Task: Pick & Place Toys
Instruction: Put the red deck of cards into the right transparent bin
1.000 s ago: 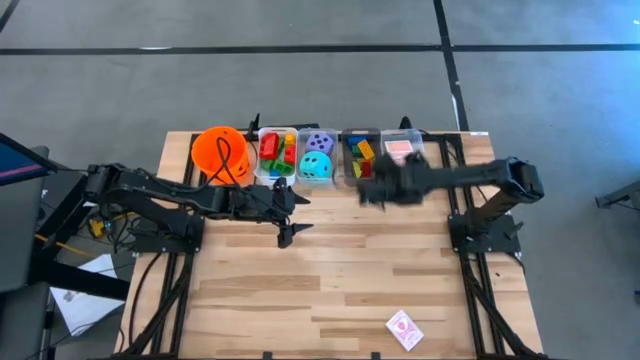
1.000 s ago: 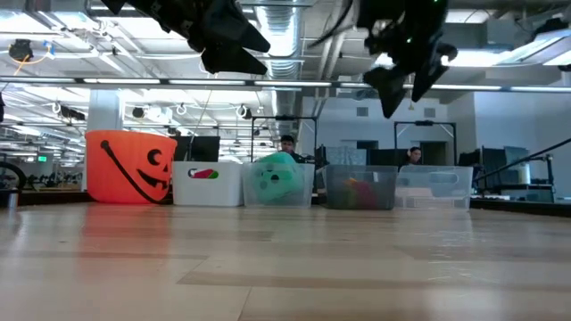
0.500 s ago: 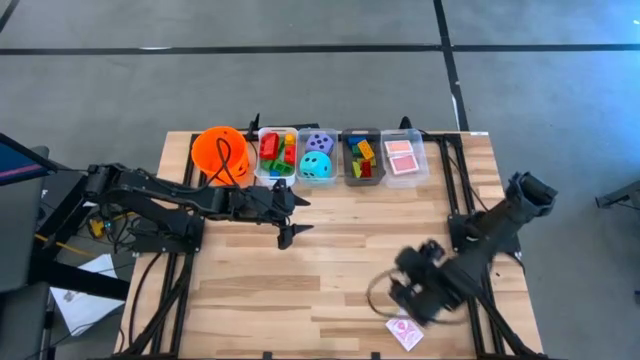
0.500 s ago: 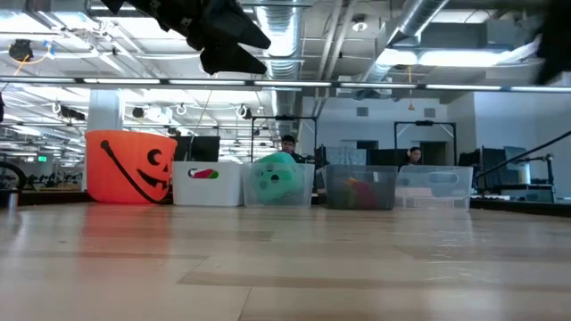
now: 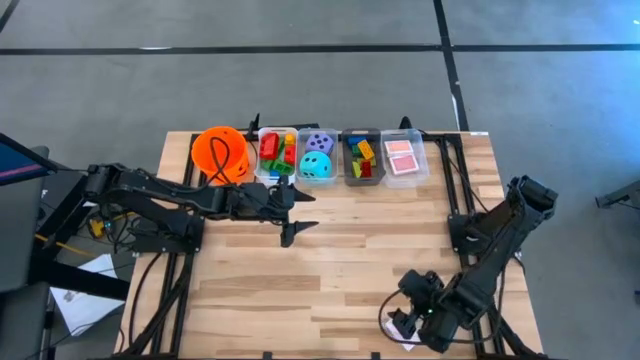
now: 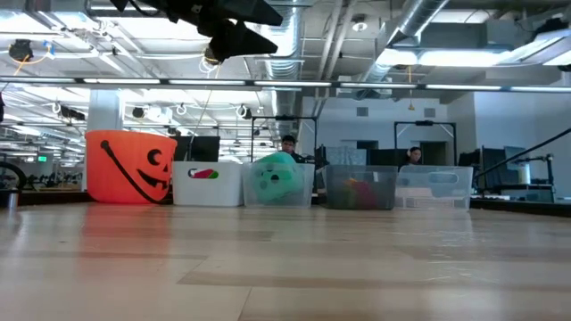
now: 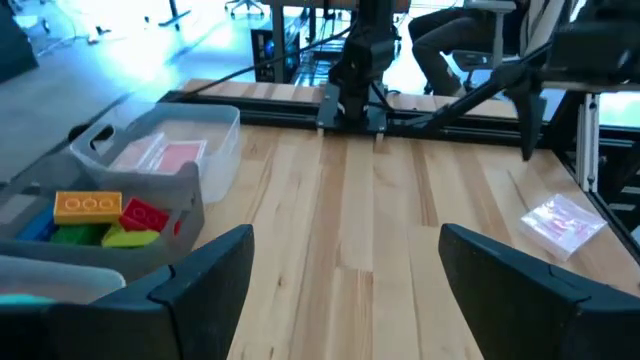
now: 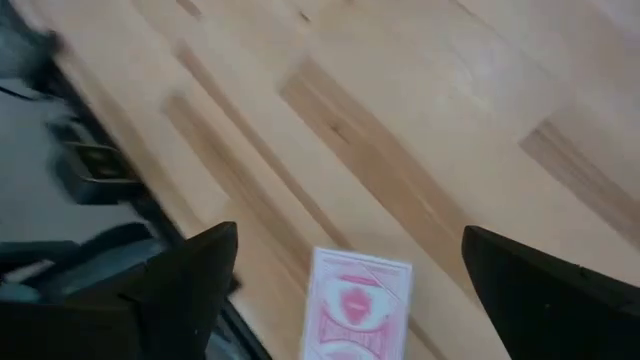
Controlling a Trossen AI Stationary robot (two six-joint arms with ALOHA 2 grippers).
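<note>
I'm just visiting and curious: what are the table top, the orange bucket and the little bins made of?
The table top looks like pale wood, in jointed strips with visible grain. The bucket seems smooth orange plastic with a black printed face. The bins appear thin plastic, some clear enough to show the toys inside, one white.

Two matte black jointed arms (image 5: 180, 195) with loose black cables.

open-plan lab: exposed ceiling ducts (image 6: 357, 36), desks, seated people (image 6: 287, 147).
</note>
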